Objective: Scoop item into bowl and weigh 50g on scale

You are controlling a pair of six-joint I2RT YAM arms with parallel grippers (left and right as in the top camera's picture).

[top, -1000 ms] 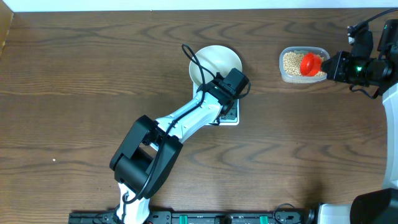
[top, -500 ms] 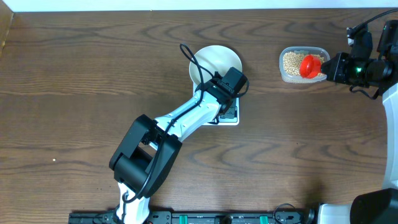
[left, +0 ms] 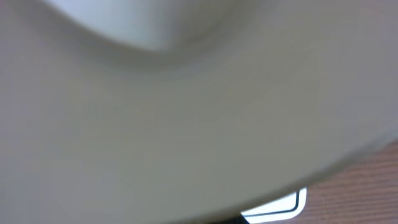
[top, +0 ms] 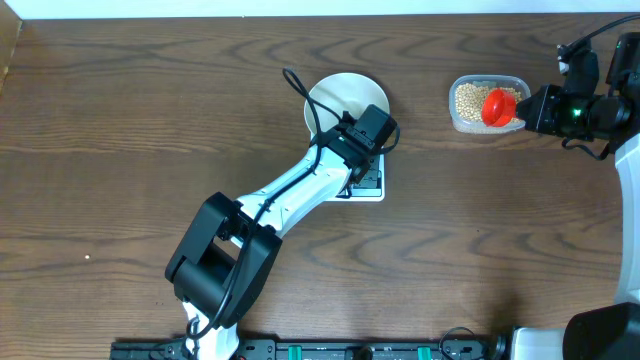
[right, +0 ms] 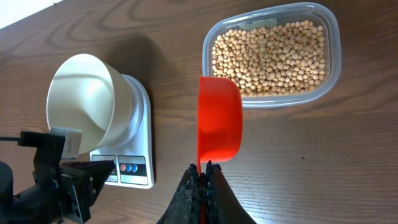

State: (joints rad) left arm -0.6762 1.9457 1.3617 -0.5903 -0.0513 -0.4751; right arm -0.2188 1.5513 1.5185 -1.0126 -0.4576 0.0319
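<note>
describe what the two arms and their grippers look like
The left arm has white links between bulky black joint housings, and a thin black cable loops off near its wrist. The left gripper is black and angular. The right arm is mostly black, with a small green light glowing on it. The right gripper has slim black fingers.

A dark brown wood-grain counter fills the view under even, soft light. A pale white strip runs along its 12 o'clock edge, with a tan corner at 10 o'clock.
</note>
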